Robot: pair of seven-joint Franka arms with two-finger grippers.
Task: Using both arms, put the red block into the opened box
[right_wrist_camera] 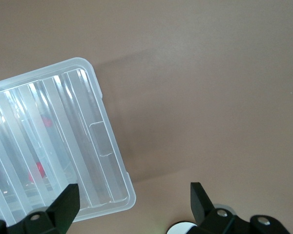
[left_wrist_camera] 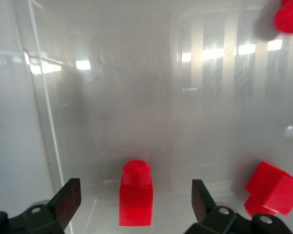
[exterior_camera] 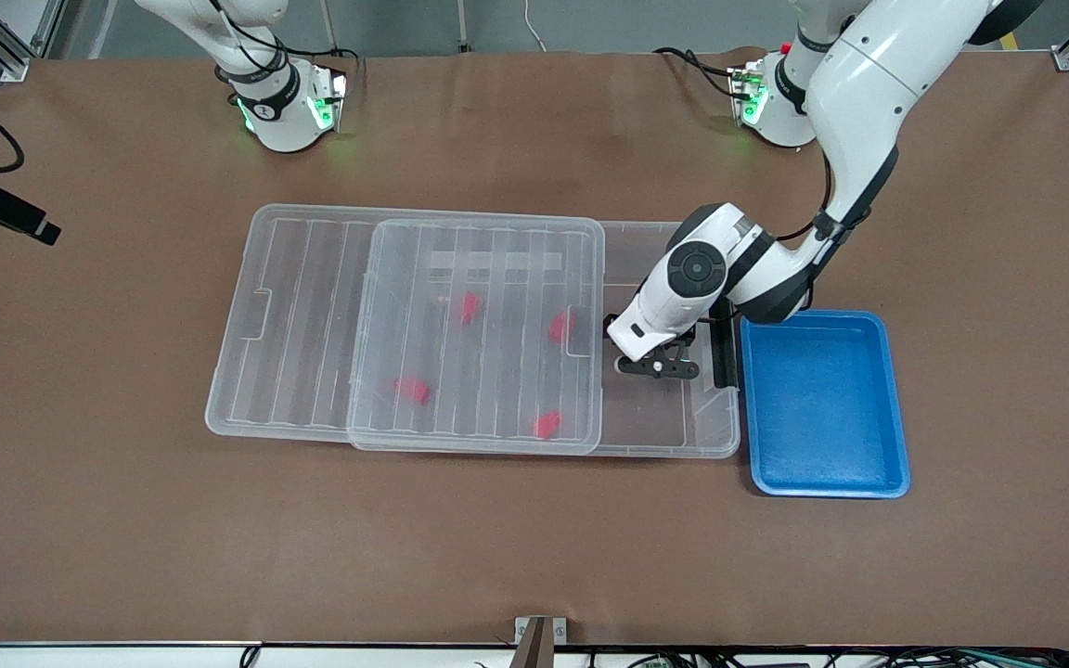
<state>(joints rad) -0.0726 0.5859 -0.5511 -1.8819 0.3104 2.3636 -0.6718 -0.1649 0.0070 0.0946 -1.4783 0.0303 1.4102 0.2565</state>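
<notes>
The box (exterior_camera: 664,436) lies at the table centre, its long axis running between the 2 arm ends. Its ribbed lid (exterior_camera: 386,325) rests on it, slid toward the right arm's end, leaving the end toward the left arm uncovered.

The left gripper (exterior_camera: 657,366) is inside the uncovered section, low over the box floor, with the blue tray (exterior_camera: 822,482) at its 3 o'clock in the front view. Its fingers (left_wrist_camera: 68,200) are spread wide and grip nothing. In the left wrist view, 1 red block (left_wrist_camera: 136,195) lies on its side on the box floor between the spread fingers, touching neither.

4 further red blocks show through the lid in the front view, at roughly 12, 2, 5 and 8 o'clock of the covered section.

The right gripper (right_wrist_camera: 134,207) waits in the air over bare table, just off the lid's corner at the right arm's end. Its fingers (right_wrist_camera: 66,204) are spread and hold nothing.
</notes>
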